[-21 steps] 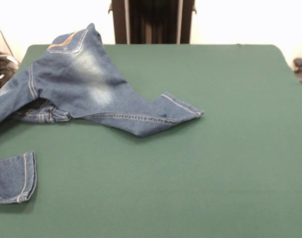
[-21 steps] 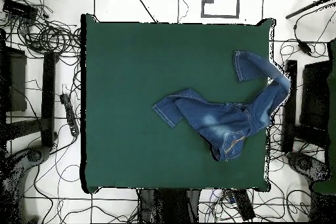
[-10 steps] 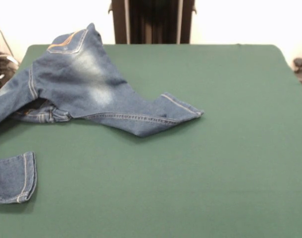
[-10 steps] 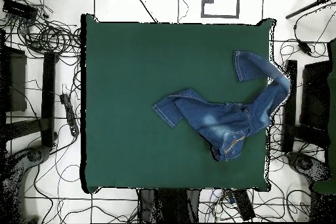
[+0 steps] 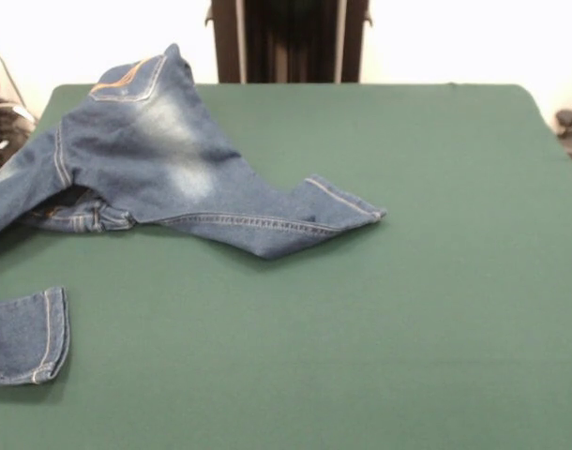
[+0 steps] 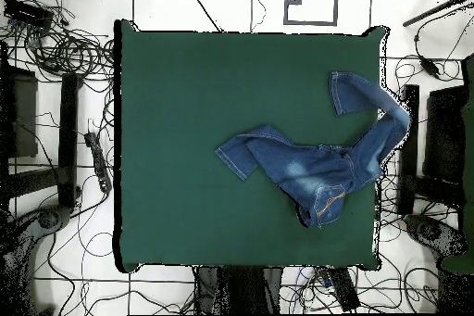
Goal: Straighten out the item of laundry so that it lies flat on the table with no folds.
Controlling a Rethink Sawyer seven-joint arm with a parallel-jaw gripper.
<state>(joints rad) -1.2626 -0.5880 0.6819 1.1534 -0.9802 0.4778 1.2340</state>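
Item: jeans (image 5: 164, 159) (image 6: 315, 169), one small pair, blue denim, faded pale patches on the seat and thigh, orange stitching at the waist end.
Position, front view: left part of the table (image 5: 380, 309), from the far left corner inward toward the middle; most of the cloth surface to the right and near side carries nothing.
Position, overhead view: right half of the table (image 6: 204, 108), against and over the right edge.
Waist end: raised into a small peak (image 5: 141, 73) at the far left, not lying flat.
First leg: runs from the body toward the table's middle, ending in a hemmed cuff (image 5: 347, 204) (image 6: 231, 157) that lies flat on the cloth.
Second leg: leaves the body leftward in the front view and passes out of the picture; in the overhead view it bends past the table's right edge and doubles back, its cuff (image 5: 28, 336) (image 6: 344, 93) resting on the cloth well apart from the first cuff.
Folds: fabric bunched under the body near the crotch (image 5: 84, 217), with a seam doubled on itself; possibly the waistband tucked beneath, though the view is too poor to be sure.
Lie: crumpled and bent, legs splayed at an angle, not spread flat.
Pincer: not seen in either view; whether wide or narrow cannot be told.
Surroundings, overhead view: cables (image 6: 65, 44) tangled on the floor left of the table.
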